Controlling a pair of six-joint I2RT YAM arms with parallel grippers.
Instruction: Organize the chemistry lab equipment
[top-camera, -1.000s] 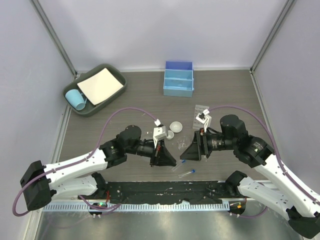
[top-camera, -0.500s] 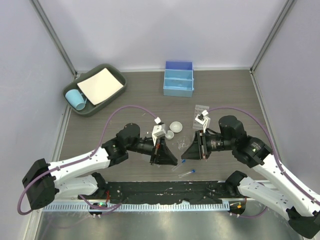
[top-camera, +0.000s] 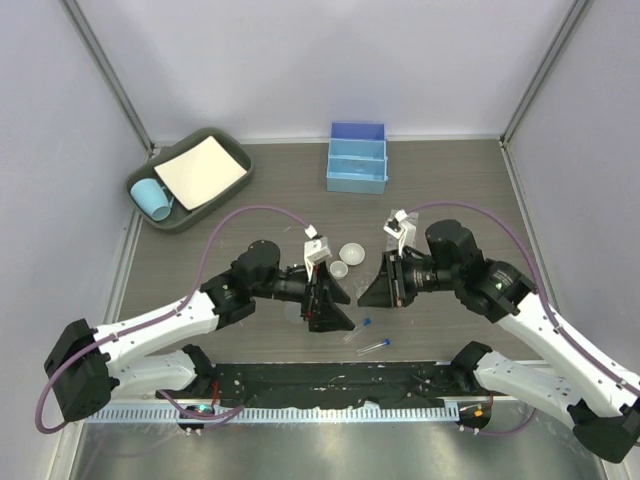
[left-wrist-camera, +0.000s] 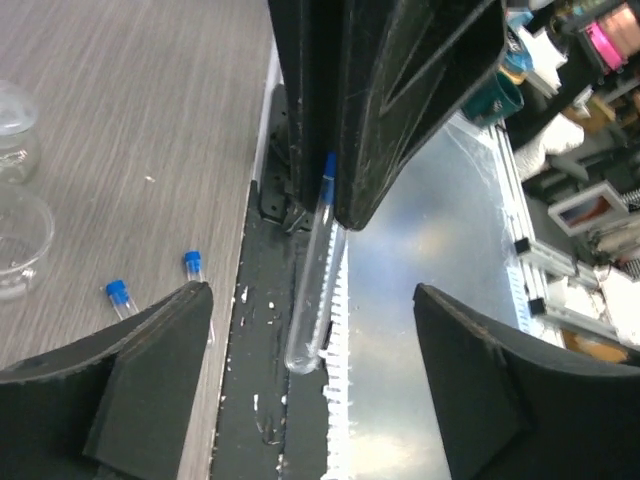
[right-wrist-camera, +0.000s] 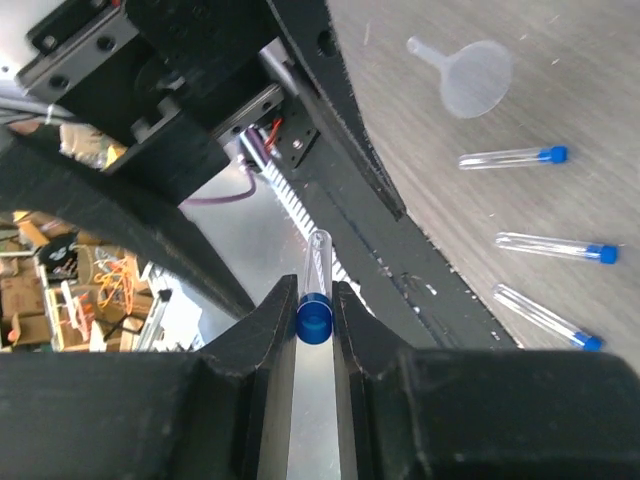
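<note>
A clear blue-capped tube (right-wrist-camera: 318, 268) is pinched at its cap by my right gripper (right-wrist-camera: 314, 312), which is shut on it. In the left wrist view the same tube (left-wrist-camera: 312, 300) hangs out of the right gripper's black fingers. It sits between the wide-open fingers of my left gripper (left-wrist-camera: 310, 385) without touching them. From above, the left gripper (top-camera: 335, 303) and right gripper (top-camera: 371, 290) face each other above the table's near middle. Several more blue-capped tubes (right-wrist-camera: 550, 247) lie on the table beside a clear funnel (right-wrist-camera: 475, 75). Two round dishes (top-camera: 351, 252) sit just behind the grippers.
A light-blue divided box (top-camera: 356, 158) stands at the back centre. A grey tray (top-camera: 222, 142) at the back left holds a white sheet and a light-blue cup (top-camera: 152, 198). Two loose tubes (top-camera: 374, 346) lie near the black strip (top-camera: 330, 380) along the front edge.
The right gripper has closed on the tube's blue cap and the left gripper has opened, letting the tube go. Both grippers have shifted slightly away from the front edge.
</note>
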